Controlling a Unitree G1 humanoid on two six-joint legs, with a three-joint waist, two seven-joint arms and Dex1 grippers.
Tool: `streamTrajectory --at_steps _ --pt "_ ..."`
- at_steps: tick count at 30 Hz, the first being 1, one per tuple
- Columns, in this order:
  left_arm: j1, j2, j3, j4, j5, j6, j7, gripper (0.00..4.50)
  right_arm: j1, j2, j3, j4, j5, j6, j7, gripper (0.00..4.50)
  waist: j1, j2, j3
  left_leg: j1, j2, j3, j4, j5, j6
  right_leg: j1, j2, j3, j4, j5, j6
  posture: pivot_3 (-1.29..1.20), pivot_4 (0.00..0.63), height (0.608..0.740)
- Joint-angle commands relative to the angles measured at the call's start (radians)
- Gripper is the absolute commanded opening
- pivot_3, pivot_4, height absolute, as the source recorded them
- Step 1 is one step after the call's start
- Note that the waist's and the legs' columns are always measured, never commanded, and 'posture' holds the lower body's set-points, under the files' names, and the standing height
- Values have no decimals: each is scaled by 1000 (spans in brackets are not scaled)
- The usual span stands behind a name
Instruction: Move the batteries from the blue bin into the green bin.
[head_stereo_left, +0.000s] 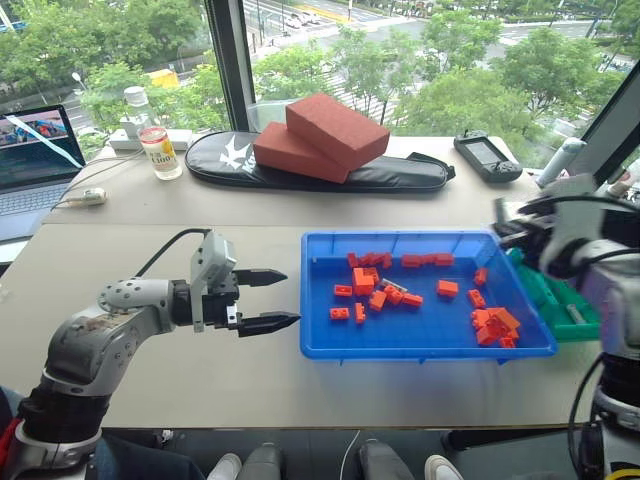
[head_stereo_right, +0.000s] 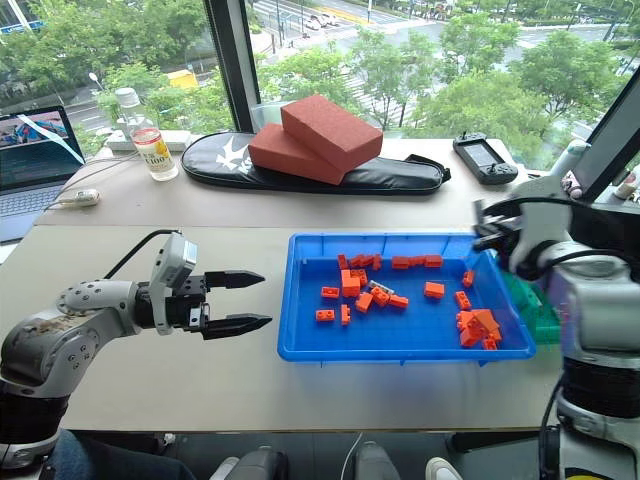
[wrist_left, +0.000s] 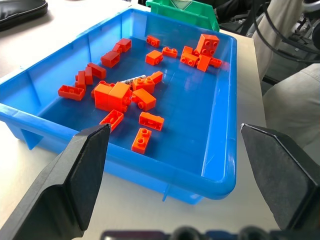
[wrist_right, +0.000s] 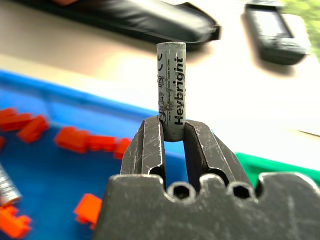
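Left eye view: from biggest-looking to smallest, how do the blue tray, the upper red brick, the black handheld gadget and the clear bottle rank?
1. blue tray
2. upper red brick
3. black handheld gadget and clear bottle: these look about equal, so I won't rank them.

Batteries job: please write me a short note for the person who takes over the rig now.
Right gripper: shut on a battery, held up near the far right corner of the blue bin, by the green bin.
Left gripper: open, holding nothing, beside the blue bin's left wall.
Blue bin: many orange blocks, and one more battery among them.
Done: one battery picked out.
Left: drop it into the green bin, then fetch the remaining one.
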Motion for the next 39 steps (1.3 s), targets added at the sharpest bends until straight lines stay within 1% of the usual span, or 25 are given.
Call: streamTrajectory --at_steps 1,5,6,8,10,13,15,18,20,24,27,30,35,39 --pt "-22 7 0 -5 2 -9 -8 4500 85 -42 -37 -34 -29 39 -15 241 -4 0 0 0 0 0 0 0 0 0 0 0 0 0 0 0 150 740" --pt "-31 7 -9 6 10 -13 -13 4500 149 1 -27 -62 -20 43 -30 241 -11 0 0 1 1 2 0 0 0 1 0 2 0 0 0 0 150 740" --pt "-33 7 -11 8 12 -15 -16 4500 150 18 -32 -68 -14 46 -35 1241 -11 0 0 2 1 2 0 0 0 1 0 2 0 0 0 0 150 740" --pt "-38 8 -15 10 17 -17 -19 4500 157 33 -31 -75 -15 44 -38 1791 -9 0 0 2 0 2 0 0 0 1 0 2 1 0 0 0 150 740" --pt "-43 6 -16 7 17 -13 -15 4500 164 34 -27 -65 -22 40 -41 2492 -6 0 0 2 0 2 0 0 0 1 0 2 1 0 0 0 150 740" --pt "-47 8 -11 3 12 -7 -14 4500 113 34 -31 -58 -20 5 -54 3510 -5 0 0 1 0 2 0 0 0 1 -1 2 0 0 0 0 150 740" --pt "-45 11 -9 4 13 -7 -16 4500 39 50 -28 -90 33 -20 -28 3510 -10 0 0 1 -1 2 0 0 0 1 -1 2 0 0 0 0 150 740" --pt "-47 14 -8 6 13 -7 -17 4500 -37 99 33 -168 153 12 54 3510 -17 0 0 3 1 2 0 0 0 1 1 3 0 0 0 0 150 740" --pt "-49 16 -7 8 13 -6 -19 4500 -34 123 105 -224 223 35 115 3510 -16 0 0 3 3 1 0 0 0 2 3 2 0 0 0 0 150 740" --pt "-37 24 -2 -2 9 -2 -22 4500 -8 169 342 -284 285 21 190 3510 -9 0 0 2 2 1 0 0 0 2 2 1 0 0 0 0 150 740" --pt "-34 26 1 -9 5 3 -18 4500 8 148 476 -264 269 -17 235 3510 -4 0 0 1 1 1 0 0 0 1 0 1 0 0 0 0 150 740" --pt "-36 26 1 -13 4 6 -14 4500 7 115 565 -218 231 -60 260 3510 -4 0 0 1 1 0 0 0 0 0 0 0 0 0 0 0 150 740" --pt "-30 32 10 -22 -6 18 -7 4500 8 63 649 -129 163 -149 298 3510 -5 0 0 1 1 0 0 0 0 0 1 0 0 0 0 0 150 740" --pt "-19 35 16 -38 -11 29 -3 4500 1 72 686 -66 122 -186 294 3510 -8 0 0 1 2 0 0 0 0 0 1 0 0 0 0 0 150 740"
